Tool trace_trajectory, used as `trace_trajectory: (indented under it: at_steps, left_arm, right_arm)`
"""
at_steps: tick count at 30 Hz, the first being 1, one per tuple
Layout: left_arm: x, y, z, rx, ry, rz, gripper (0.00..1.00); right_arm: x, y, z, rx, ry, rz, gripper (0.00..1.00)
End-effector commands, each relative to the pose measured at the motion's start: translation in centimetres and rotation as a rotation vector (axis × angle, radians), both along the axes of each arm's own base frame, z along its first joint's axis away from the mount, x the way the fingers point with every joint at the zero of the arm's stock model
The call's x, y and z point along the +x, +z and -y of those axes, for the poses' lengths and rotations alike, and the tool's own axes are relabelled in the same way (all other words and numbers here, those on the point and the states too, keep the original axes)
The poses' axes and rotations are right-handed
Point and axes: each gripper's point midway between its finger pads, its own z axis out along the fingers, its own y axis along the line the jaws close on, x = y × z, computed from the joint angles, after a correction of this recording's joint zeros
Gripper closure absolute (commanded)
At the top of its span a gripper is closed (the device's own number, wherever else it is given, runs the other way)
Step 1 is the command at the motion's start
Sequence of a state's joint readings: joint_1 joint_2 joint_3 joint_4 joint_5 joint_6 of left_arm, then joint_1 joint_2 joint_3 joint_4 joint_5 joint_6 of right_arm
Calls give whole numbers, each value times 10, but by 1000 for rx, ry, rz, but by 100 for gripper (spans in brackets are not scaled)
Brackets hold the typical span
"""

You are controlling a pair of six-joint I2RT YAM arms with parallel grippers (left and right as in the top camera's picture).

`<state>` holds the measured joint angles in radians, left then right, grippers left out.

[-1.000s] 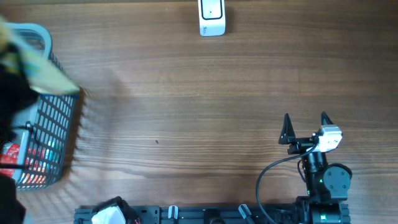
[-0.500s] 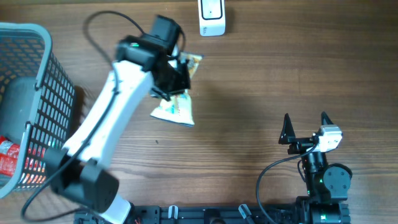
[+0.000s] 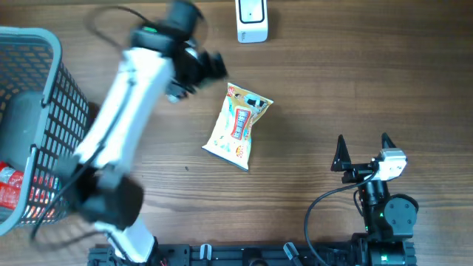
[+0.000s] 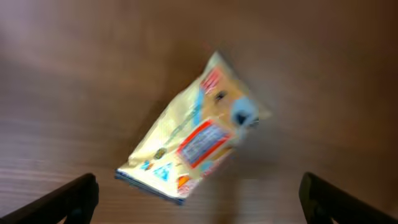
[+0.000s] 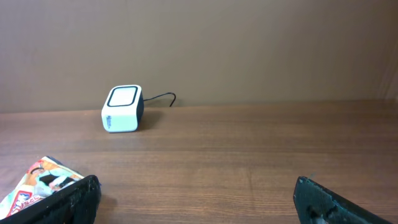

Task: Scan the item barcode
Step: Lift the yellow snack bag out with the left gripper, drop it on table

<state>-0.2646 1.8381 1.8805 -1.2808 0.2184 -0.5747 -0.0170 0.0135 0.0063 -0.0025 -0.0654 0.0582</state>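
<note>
Snack packet point(image 3: 239, 125) lies loose beside spread left tool point(image 3: 196, 76).

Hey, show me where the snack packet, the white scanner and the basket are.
snack packet point(image 3: 238, 127), overhead view, middle of its printed face.
white scanner point(image 3: 252, 21), overhead view, its top face.
basket point(image 3: 70, 111), overhead view, its mesh side wall.
</note>
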Motion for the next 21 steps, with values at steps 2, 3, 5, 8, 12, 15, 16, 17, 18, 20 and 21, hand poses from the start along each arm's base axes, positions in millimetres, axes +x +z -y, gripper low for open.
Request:
trace_trajectory:
  at_steps: [2, 3, 5, 8, 12, 15, 16, 17, 18, 20, 21]
  left_arm:
    - [-31, 173, -77, -107, 172, 452, 0]
    - [-42, 193, -104, -80, 246, 523, 0]
    - [-78, 222, -186, 46, 530, 625, 0]
    - [-142, 222, -288, 190, 956, 595, 0]
    - [-186, 170, -373, 197, 1408, 347, 0]
    - [-189, 107, -411, 252, 1479, 61, 0]
    - [-195, 89, -419, 298, 1490, -44, 0]
    - [-200, 77, -424, 334, 1493, -111, 0]
    - [-208, 61, -431, 384, 1491, -217, 0]
    - [-203, 39, -438, 384, 1474, -298, 0]
    - [-201, 29, -441, 383, 1467, -330, 0]
  right_arm:
    - [0, 2, 3, -4, -18, 8, 0]
    - [0, 2, 3, -4, -18, 8, 0]
    - [0, 2, 3, -4, -18, 8, 0]
    - [0, 2, 3, -4, -18, 8, 0]
    - [0, 2, 3, -4, -18, 8, 0]
    - [0, 2, 3, -4, -18, 8, 0]
    - [0, 2, 3, -4, -18, 8, 0]
    - [0, 2, 3, -4, -18, 8, 0]
    - [0, 2, 3, -4, -18, 8, 0]
    - [0, 2, 3, -4, -18, 8, 0]
    - [0, 2, 3, -4, -18, 8, 0]
